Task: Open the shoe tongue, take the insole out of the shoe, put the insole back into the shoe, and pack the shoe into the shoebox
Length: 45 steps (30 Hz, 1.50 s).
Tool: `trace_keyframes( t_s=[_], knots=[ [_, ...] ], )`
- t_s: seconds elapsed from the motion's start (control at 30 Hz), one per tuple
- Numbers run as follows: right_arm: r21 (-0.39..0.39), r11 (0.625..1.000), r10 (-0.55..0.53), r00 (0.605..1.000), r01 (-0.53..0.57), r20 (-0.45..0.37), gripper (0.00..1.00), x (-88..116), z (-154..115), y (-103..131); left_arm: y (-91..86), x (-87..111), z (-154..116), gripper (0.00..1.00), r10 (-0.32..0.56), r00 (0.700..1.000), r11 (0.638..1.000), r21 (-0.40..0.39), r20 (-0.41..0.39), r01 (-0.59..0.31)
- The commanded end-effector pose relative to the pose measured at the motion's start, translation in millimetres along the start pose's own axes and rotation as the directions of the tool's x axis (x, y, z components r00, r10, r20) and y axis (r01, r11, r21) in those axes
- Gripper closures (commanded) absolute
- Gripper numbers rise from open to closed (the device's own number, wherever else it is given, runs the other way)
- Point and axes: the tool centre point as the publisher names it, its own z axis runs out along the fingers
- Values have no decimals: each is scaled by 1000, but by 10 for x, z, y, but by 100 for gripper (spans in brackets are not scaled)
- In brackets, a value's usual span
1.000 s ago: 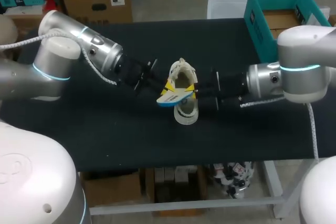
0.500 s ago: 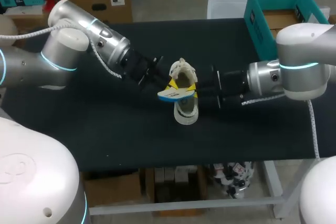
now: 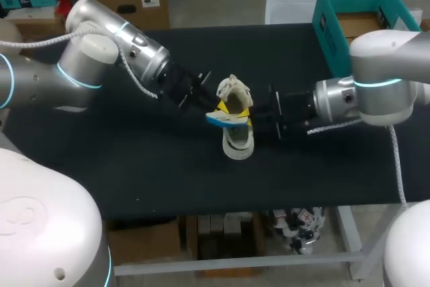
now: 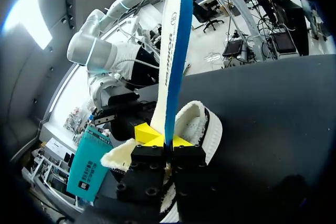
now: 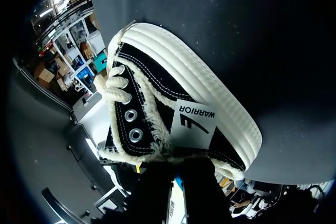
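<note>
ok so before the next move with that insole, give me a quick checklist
1. left end effector grip on the insole: ok, both yellow tips pinch it from two sides.
2. insole fully clear of the shoe: cannot tell, its lower end is hidden behind the left end effector.
3. shoe sole down on the table, opening facing up: ok.
4. right end effector steadying the shoe: cannot tell, whether it has hold of the shoe is hidden.
5. shoebox open on top: ok, it stands by the table's far right corner.
</note>
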Motion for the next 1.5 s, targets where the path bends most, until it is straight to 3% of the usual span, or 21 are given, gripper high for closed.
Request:
trace_keyframes(
  t_s=[0.03, 0.17, 0.2, 0.33, 0.43, 0.53, 0.7, 0.83, 0.9, 0.93, 0.97, 1.2, 1.37, 1.5],
  knots=[
    [22, 1000, 6, 1000, -6, 3, 100, 36, 85, 57, 39, 14, 61, 100, 1, 1000, 1000, 1, 7, -1],
    [19, 1000, 16, 1000, -16, 2, 100, 27, 67, 40, 49, 26, 57, 100, -4, 1000, 1000, -5, 8, 4],
    [9, 1000, 23, 1000, -23, -2, 83, 23, 38, 15, 50, 29, 56, 100, -5, 1000, 1000, -6, 9, 5],
    [-17, 1000, 21, 1000, -21, -15, 65, 11, -63, -103, 40, 43, 54, 100, -7, 1000, 1000, -5, 13, 7],
    [-41, 999, 15, 1000, -16, -17, 58, 4, -119, -196, 20, 48, 58, 100, -7, 1000, 1000, -2, 18, 7],
    [-54, 998, 10, 1000, -11, -20, 59, -12, -163, -260, 9, 49, 59, 100, -6, 1000, 1000, -1, 22, 6],
    [-58, 998, 4, 1000, -6, -25, 68, -25, -184, -293, -5, 54, 57, 100, -7, 1000, 1000, -6, 25, 7],
    [-40, 999, 5, 1000, -6, -18, 67, -40, -135, -280, -12, 57, 56, 100, -9, 1000, 1000, -13, 26, 9],
    [-36, 999, 7, 1000, -7, -13, 83, -45, -115, -273, -14, 58, 55, 100, -10, 1000, 1000, -17, 26, 11],
    [-35, 999, 7, 1000, -7, -12, 97, -46, -110, -272, -14, 58, 54, 100, -11, 1000, 1000, -19, 27, 12],
    [-33, 999, 6, 1000, -6, -10, 100, -48, -105, -272, -14, 59, 53, 100, -12, 1000, 1000, -21, 28, 13],
    [-25, 1000, 0, 1000, 0, -11, 100, -62, -87, -270, -50, 54, 42, 100, -29, 999, 999, -13, 35, 30],
    [-28, 1000, -3, 1000, 3, -19, 100, -70, -106, -276, -196, 29, 21, 66, -13, 998, 1000, 21, 53, 12],
    [-29, 1000, -4, 1000, 4, -23, 100, -69, -109, -276, -255, 17, 46, 67, -1, 998, 1000, 30, 55, -1]
  ],
)
